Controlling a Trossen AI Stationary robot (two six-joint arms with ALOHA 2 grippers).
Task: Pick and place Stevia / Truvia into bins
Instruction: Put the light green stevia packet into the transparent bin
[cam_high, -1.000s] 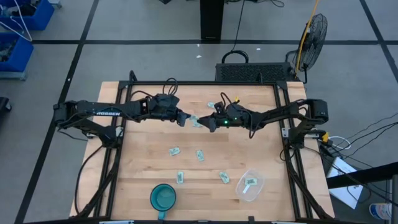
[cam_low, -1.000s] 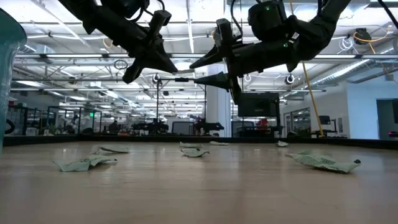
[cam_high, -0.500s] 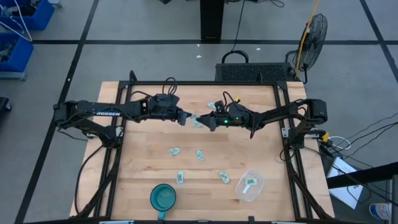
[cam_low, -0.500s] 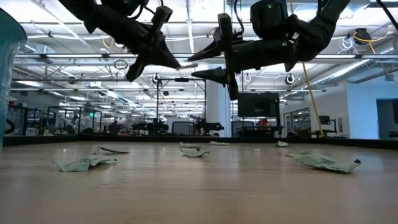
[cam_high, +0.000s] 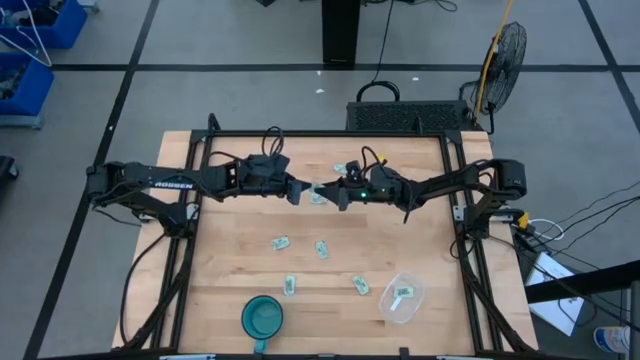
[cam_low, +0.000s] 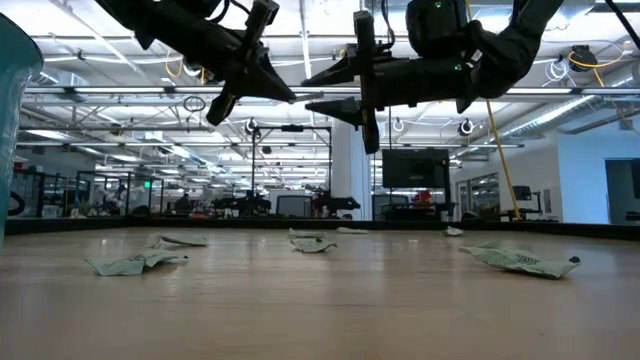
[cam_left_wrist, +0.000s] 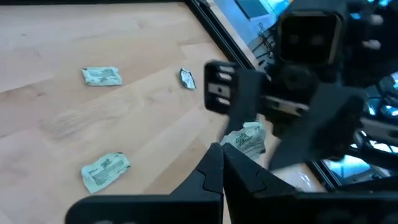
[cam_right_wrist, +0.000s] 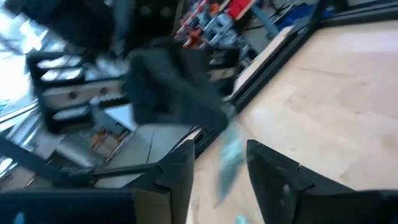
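Several pale green sachets lie flat on the wooden table: sachet (cam_high: 281, 242), sachet (cam_high: 321, 249), sachet (cam_high: 290, 285) and sachet (cam_high: 360, 285). One more sachet (cam_high: 403, 292) lies inside the clear tub (cam_high: 412, 308) near the right front. My left gripper (cam_high: 300, 190) (cam_left_wrist: 222, 152) hovers shut above the table's middle. My right gripper (cam_high: 328, 193) (cam_low: 308, 92) faces it, open, close by. A sachet (cam_high: 318, 197) (cam_left_wrist: 247, 138) lies on the table under the two. Low view shows both grippers well above the table, with a thin pale sachet from the left gripper's tip between the right fingers.
A teal round bowl (cam_high: 262, 317) stands at the near edge, left of the tub. More sachets (cam_high: 340, 167) lie toward the far edge. Black frame rails run along the table's left and right sides. Bare wood lies between the sachets in the near half.
Both grippers have risen a little above the table. The right gripper has also narrowed a little, staying open. The sachets on the table have not moved.
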